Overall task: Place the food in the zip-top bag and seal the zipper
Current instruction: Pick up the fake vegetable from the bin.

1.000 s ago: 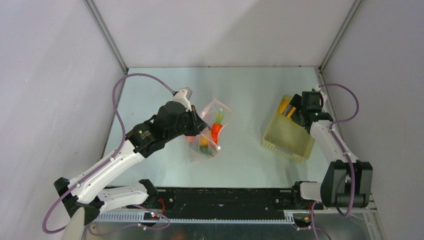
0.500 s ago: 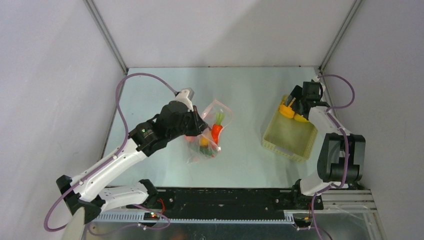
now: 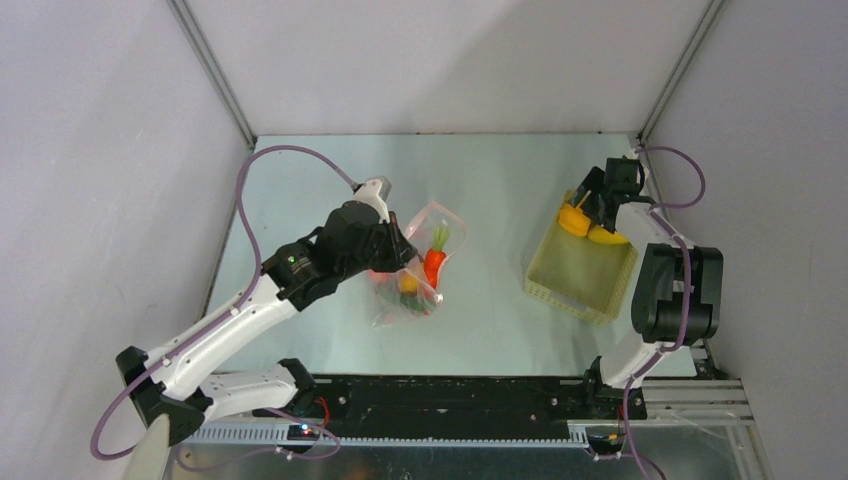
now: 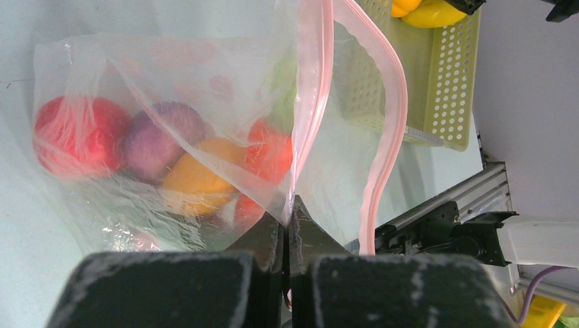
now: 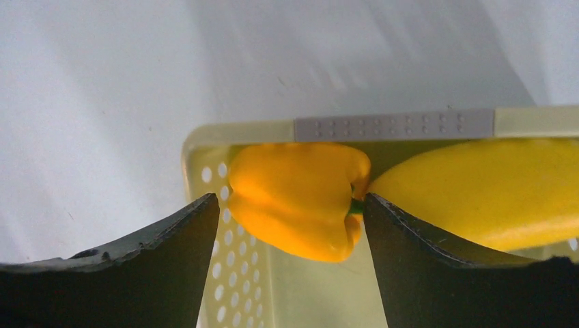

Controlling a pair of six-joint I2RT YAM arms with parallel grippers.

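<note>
Since a second ago the right arm (image 3: 668, 285) has been folded back. The right jaws are now spread around the orange pepper (image 5: 295, 198) in the basket's (image 3: 572, 278) far corner, with the yellow pepper (image 5: 478, 184) touching it. The bag (image 4: 171, 75) is unmoved on the counter (image 3: 500, 190), clenched by the left jaws. Its zipper (image 4: 390, 102) is parted, and toy food (image 4: 158, 147) lies inside.

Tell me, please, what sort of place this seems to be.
Likely a robotics lab test cell, not a kitchen: plain grey walls on metal frame posts box in a table, the left arm and right arm sit on a rail, and the food is glossy toys.
</note>
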